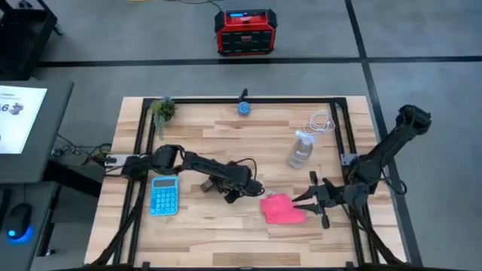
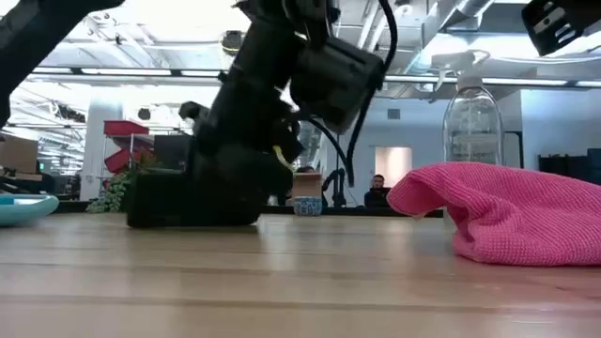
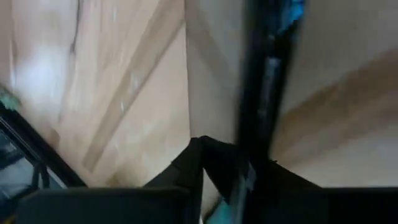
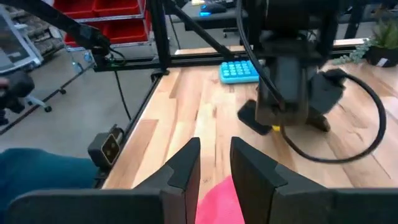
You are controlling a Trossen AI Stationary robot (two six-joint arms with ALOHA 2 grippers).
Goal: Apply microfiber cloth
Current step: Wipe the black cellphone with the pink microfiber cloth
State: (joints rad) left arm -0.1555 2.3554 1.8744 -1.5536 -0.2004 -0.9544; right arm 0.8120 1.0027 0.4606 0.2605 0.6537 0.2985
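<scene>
Lying crumpled on the wooden tabletop (image 1: 226,150), one pink microfiber cloth (image 1: 283,209) sits at about five o'clock from the table's middle. The right gripper (image 1: 311,199) hovers just beside it at three o'clock of the cloth, its two fingers (image 4: 184,167) narrowly apart and holding nothing. The left gripper (image 1: 239,190) is pressed low on a black phone (image 4: 255,118) at nine o'clock of the cloth; whether its fingers are apart I cannot tell. One light-blue calculator (image 1: 164,195), one clear bottle (image 1: 300,149) and one small plant (image 1: 163,110) also stand there.
</scene>
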